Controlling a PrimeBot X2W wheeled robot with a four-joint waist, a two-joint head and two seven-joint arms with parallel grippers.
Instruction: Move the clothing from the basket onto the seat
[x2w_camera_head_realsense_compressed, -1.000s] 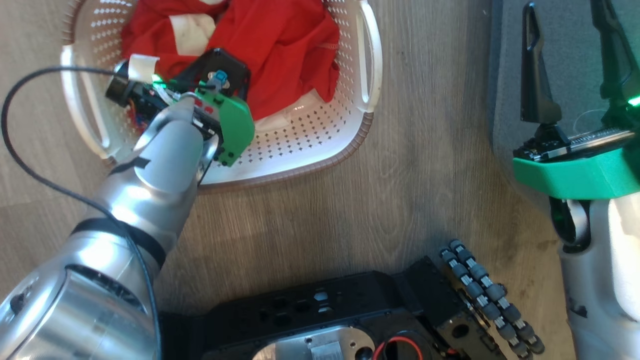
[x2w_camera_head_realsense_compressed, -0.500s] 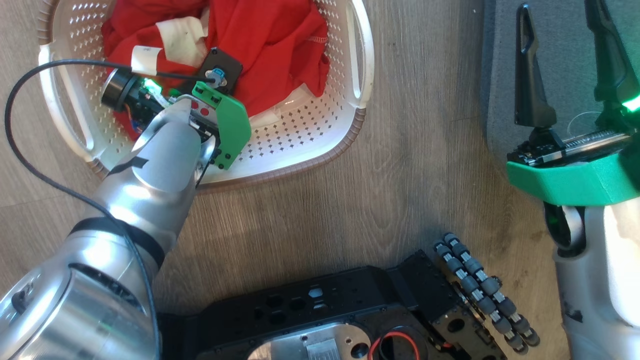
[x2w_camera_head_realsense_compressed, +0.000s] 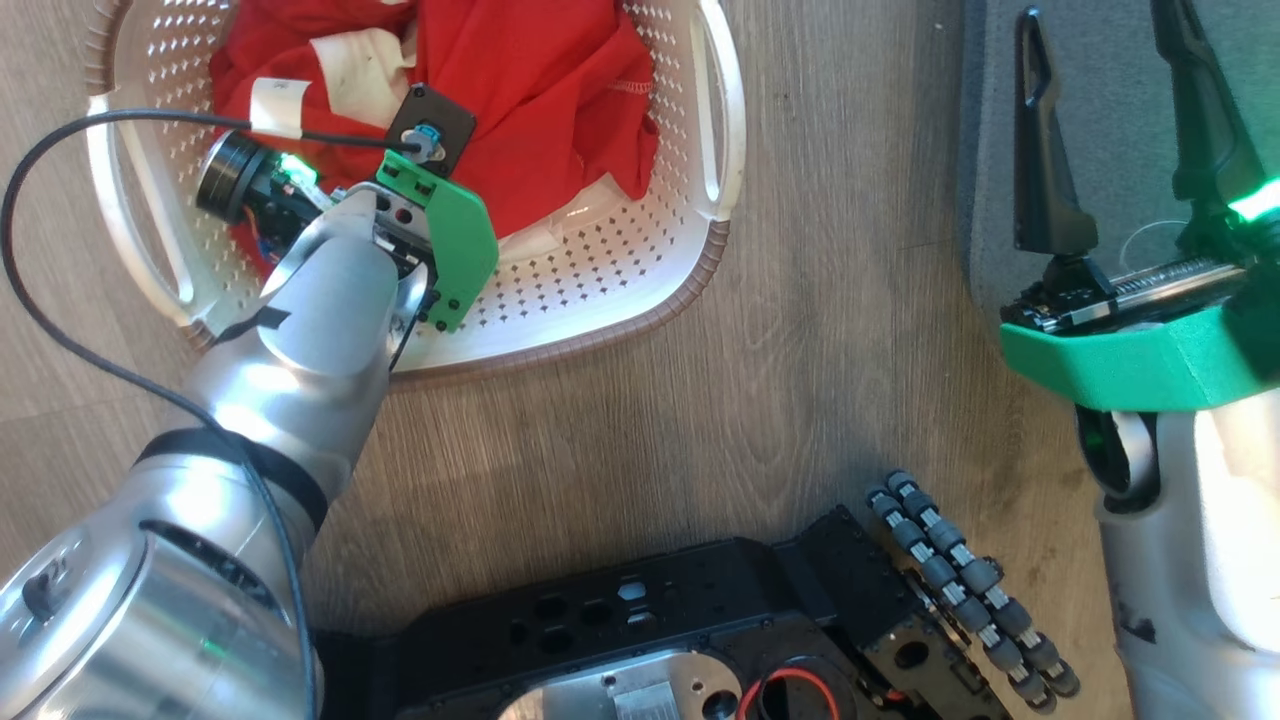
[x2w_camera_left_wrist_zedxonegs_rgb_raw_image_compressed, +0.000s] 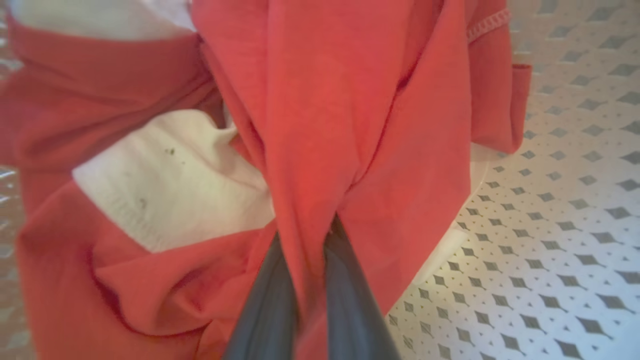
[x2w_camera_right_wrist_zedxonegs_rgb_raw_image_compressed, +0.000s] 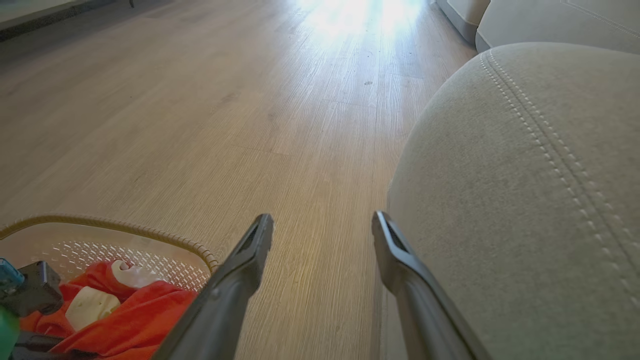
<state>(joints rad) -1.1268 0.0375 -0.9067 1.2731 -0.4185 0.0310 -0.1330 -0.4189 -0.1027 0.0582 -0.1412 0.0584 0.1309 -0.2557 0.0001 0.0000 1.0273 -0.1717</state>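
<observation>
Closest in, the left end effector (x2w_camera_left_wrist_zedxonegs_rgb_raw_image_compressed: 306, 239) is closed almost fully on a ridge of the clothing (x2w_camera_left_wrist_zedxonegs_rgb_raw_image_compressed: 350, 100). Red fabric is pinched between its dark fingers (x2w_camera_left_wrist_zedxonegs_rgb_raw_image_compressed: 265, 300) and pulled into tight folds running away from them. Over the last second the left wrist has tipped a little more steeply over the pile and the white patch (x2w_camera_head_realsense_compressed: 350, 65) has shifted with the folds around it. Some of that shift is the head camera's own. I read this as the grip now being set and the lift about to start.

The garments are all still inside the basket (x2w_camera_head_realsense_compressed: 610, 285), which stands on the wooden floor (x2w_camera_head_realsense_compressed: 820, 330).

Farther right, the right end effector (x2w_camera_head_realsense_compressed: 1097, 30) hangs wide open and empty over the edge of the seat (x2w_camera_right_wrist_zedxonegs_rgb_raw_image_compressed: 525, 175), which has no clothing on it yet.
</observation>
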